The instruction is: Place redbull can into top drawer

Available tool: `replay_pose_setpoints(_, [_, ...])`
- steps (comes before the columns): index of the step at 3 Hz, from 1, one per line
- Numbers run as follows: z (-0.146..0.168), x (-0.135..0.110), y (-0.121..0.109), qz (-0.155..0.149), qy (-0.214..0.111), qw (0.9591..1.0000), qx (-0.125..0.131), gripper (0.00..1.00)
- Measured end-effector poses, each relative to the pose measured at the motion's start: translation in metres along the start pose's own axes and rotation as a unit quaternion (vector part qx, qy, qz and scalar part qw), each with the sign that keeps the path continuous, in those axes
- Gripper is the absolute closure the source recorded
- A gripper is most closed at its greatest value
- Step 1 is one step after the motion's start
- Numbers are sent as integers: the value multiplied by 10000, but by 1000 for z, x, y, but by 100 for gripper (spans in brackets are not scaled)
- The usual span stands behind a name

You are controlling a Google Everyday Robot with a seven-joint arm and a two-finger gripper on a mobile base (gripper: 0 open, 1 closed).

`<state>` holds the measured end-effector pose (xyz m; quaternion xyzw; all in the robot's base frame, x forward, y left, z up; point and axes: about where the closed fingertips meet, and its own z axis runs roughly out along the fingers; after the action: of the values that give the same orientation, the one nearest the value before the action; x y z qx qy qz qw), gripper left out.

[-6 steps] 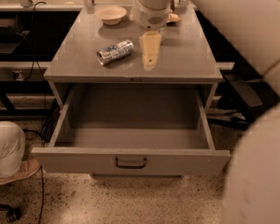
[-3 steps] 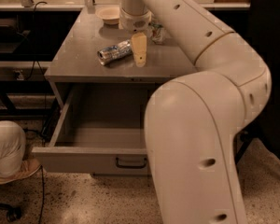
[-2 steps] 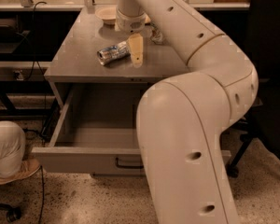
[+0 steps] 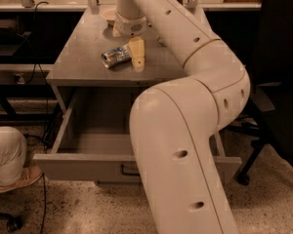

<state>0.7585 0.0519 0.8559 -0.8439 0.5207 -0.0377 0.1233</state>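
Observation:
The redbull can (image 4: 116, 56) lies on its side on the grey cabinet top (image 4: 83, 48), near the front edge. My gripper (image 4: 136, 56) hangs down from the wrist (image 4: 130, 23) and sits right next to the can's right end, low over the top. The top drawer (image 4: 85, 165) is pulled wide open below, and what shows of its inside (image 4: 95, 123) holds nothing. Its dark handle (image 4: 127, 171) is partly hidden by my arm (image 4: 185, 145), which covers the drawer's right half.
A pale bowl (image 4: 108, 14) stands at the back of the cabinet top. A person's leg and shoe (image 4: 10, 162) are on the floor at the left. A black office chair (image 4: 281, 87) stands at the right. Cables (image 4: 36, 72) hang at the left.
My gripper has shifted left and slightly down, closing in on the can's right end. My arm has swung across the view and now covers the drawer's right side. The can has not moved.

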Motion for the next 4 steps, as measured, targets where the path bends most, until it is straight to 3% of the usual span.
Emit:
replay_pose_setpoints(1, [7,-7,-3,-106,-82,9999,-104,0])
replay_pose_setpoints(2, [14,-9,-7,-106,-138,9997,-154,15])
replay_pose_setpoints(3, [17,-7,-8,-33,-195,9997,-158,45])
replay_pose_setpoints(4, [18,-7,-9,-3,-240,9996,-158,68])
